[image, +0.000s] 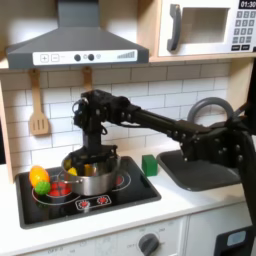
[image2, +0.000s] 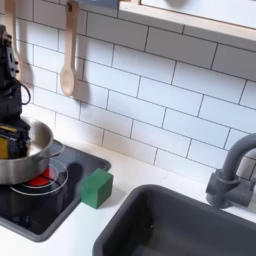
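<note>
gripper (image: 85, 160) dips into the pot (image: 92, 180); jaws hidden, spread unclear

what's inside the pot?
The gripper reaches down into the pot. In the second exterior view a yellow item shows inside by the fingers. The pot's bottom is hidden by its wall and the gripper.

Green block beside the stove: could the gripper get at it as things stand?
Probably yes. The green block sits alone on the counter with nothing over or against it, while the gripper hangs over the nearby pot.
</note>
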